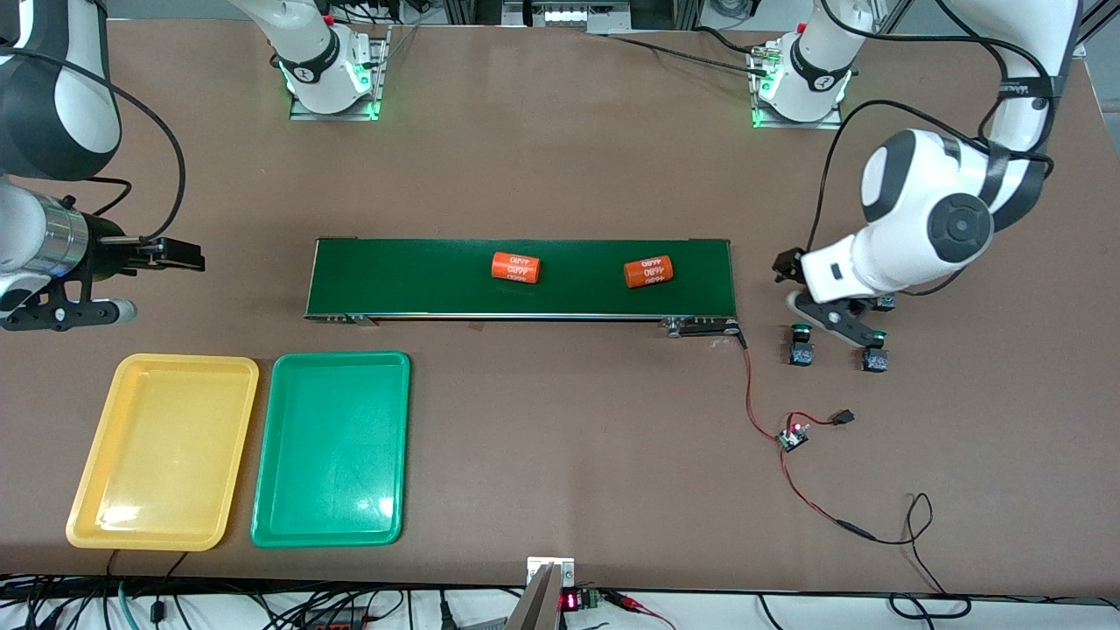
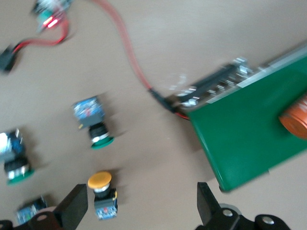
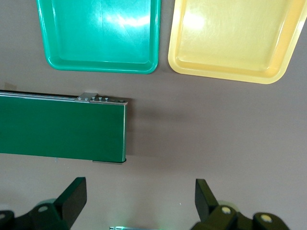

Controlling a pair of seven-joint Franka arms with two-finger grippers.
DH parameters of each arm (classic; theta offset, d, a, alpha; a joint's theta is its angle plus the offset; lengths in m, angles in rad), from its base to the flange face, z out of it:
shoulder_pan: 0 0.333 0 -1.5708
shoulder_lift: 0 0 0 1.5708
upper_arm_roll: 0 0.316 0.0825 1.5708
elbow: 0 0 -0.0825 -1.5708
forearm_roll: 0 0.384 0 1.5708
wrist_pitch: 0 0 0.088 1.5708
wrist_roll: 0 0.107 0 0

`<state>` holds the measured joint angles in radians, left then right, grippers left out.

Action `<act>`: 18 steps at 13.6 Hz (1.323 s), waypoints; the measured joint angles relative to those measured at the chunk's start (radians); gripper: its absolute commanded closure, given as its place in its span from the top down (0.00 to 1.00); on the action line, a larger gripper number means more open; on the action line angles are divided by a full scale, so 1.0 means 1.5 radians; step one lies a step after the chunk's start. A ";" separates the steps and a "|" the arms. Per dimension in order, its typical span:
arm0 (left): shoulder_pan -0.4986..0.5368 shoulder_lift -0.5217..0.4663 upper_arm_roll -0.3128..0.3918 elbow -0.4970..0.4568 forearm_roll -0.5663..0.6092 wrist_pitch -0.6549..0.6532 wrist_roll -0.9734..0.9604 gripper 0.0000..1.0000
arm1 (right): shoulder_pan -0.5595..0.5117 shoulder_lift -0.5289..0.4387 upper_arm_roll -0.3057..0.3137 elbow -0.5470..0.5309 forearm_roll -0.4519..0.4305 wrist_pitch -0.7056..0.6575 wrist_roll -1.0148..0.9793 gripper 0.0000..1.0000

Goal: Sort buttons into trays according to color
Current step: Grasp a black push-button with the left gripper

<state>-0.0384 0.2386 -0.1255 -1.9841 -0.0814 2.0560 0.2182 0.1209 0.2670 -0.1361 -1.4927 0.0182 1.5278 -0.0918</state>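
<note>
Several buttons lie on the table by the belt's end toward the left arm. Two with green caps [image 1: 801, 344] [image 1: 875, 357] show in the front view, and again in the left wrist view [image 2: 96, 124] [image 2: 14, 163]. A yellow-capped button [image 2: 101, 194] lies on its side between the fingers of my open left gripper [image 2: 140, 206] [image 1: 840, 322], close to one finger [image 2: 74, 206]. A fourth button [image 2: 31, 211] shows only partly. The yellow tray [image 1: 162, 451] [image 3: 235, 40] and the green tray [image 1: 332, 448] [image 3: 98, 36] lie side by side, both bare. My right gripper [image 1: 149, 280] [image 3: 139, 201] hangs open and holds nothing.
The dark green conveyor belt [image 1: 521, 278] [image 2: 254, 129] [image 3: 62, 127] carries two orange cylinders [image 1: 514, 267] [image 1: 648, 271]. Red and black wires run from its end to a small lit circuit board [image 1: 794, 435] [image 2: 50, 19] near the buttons.
</note>
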 measured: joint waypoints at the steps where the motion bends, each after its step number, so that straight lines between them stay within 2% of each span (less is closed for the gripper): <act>1: 0.001 0.013 0.004 0.010 0.000 0.002 -0.060 1.00 | 0.000 0.000 0.000 0.000 0.000 0.000 0.000 1.00; 3: -0.002 0.057 0.011 0.051 0.000 0.003 -0.142 1.00 | 0.000 0.000 0.000 0.000 0.000 0.000 0.000 1.00; 6: -0.005 0.149 0.033 0.111 0.000 0.041 -0.158 1.00 | 0.000 0.000 0.000 0.000 0.000 0.000 0.000 1.00; 9: -0.008 0.215 0.035 0.129 0.005 0.112 -0.158 1.00 | 0.000 0.000 0.000 0.000 0.000 0.000 0.000 1.00; 13: -0.015 0.258 0.037 0.130 0.046 0.159 -0.119 1.00 | 0.000 0.000 0.000 0.000 0.000 0.000 0.000 1.00; 14: -0.015 0.265 0.039 0.130 0.047 0.160 -0.109 0.97 | 0.000 0.000 0.000 0.000 0.000 0.000 0.000 1.00; 15: -0.015 0.270 0.040 0.129 0.048 0.160 -0.103 0.89 | 0.000 0.000 0.000 0.000 0.000 0.000 0.000 1.00; 17: -0.015 0.277 0.043 0.125 0.049 0.160 -0.099 0.61 | 0.000 0.000 0.000 0.000 0.000 0.000 0.000 1.00; 18: -0.015 0.277 0.045 0.122 0.049 0.160 -0.098 0.44 | 0.000 0.000 0.000 0.000 0.000 0.000 0.000 1.00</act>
<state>-0.0614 0.6545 -0.0583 -1.8013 -0.0073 2.2960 0.0709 0.1203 0.2674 -0.1364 -1.4931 0.0181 1.5271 -0.0919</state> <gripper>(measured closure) 0.172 0.000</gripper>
